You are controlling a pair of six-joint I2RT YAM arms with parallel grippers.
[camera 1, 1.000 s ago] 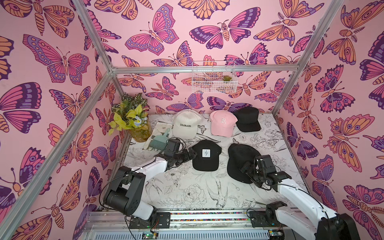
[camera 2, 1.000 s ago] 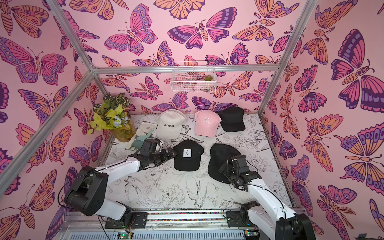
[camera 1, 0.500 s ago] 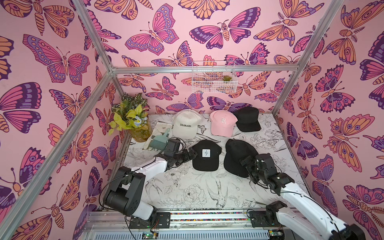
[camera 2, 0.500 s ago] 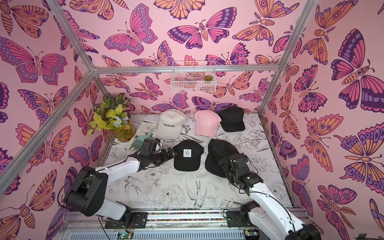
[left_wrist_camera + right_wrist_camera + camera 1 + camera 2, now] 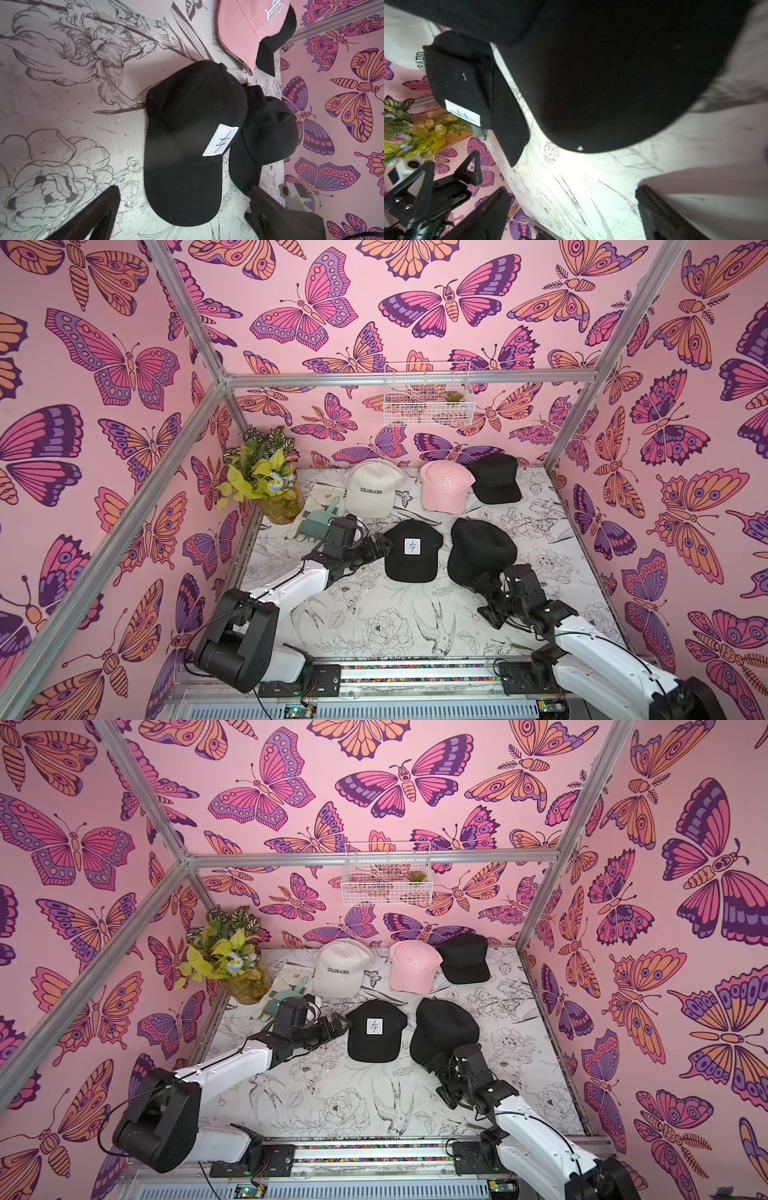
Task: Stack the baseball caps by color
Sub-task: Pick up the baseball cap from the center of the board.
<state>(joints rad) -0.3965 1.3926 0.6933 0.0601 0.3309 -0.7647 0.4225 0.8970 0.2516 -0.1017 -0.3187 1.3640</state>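
- The black cap with a white patch (image 5: 411,551) lies brim toward the robot in the middle of the flower-print table (image 5: 374,614).
- A plain black cap (image 5: 482,551) lies just to the right of the patch cap. In the left wrist view their crowns look close enough to touch.
- Behind the patch cap, three more caps sit in a row along the back wall: a cream cap (image 5: 372,493) lettered "COLORADO", a pink cap (image 5: 444,487) and another black cap (image 5: 494,479).
- The left gripper (image 5: 379,546) is at the patch cap's left edge. Its jaws are spread wide and grip nothing. I cannot tell whether it touches the cap.
- The right gripper (image 5: 484,587) is to the right of the patch cap and nearer the robot, just short of the plain black cap's brim. Its jaws are also wide apart and hold nothing.
- A teal brush (image 5: 318,522) lies behind and to the left of the patch cap, with a vase of yellow flowers (image 5: 266,485) beyond it in the corner.
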